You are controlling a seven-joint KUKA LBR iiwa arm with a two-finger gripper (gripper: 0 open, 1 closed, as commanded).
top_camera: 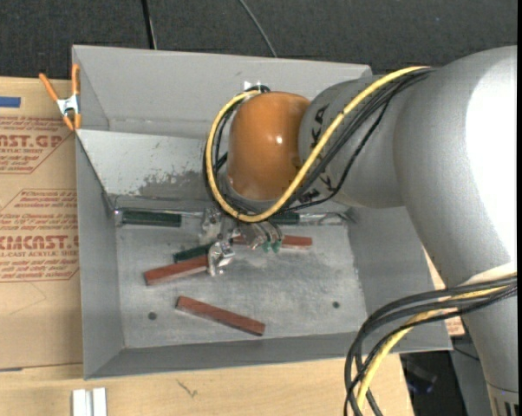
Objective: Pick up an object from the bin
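Brown stick [174,273] flat on the bin [96,232] floor, left of centre; runs left to right, right end angled slightly backward, just beside the claw [218,256]. Claw spread or pinched: cannot tell. Three brown in all, counting front stick [219,315] and short stick [296,242]; three green: long green stick [148,219], small green stick [190,254], another at the back right of the claw.

Red print runs across the cardboard [31,232] left of the bin [218,59]. Large cut-off letters read "CAST.GP" near the top and again lower down. A smaller line beneath reads roughly "LL-CAST ACRYLIC SHEE". Black lettering on the arm [330,176] is unreadable behind cables [306,165].
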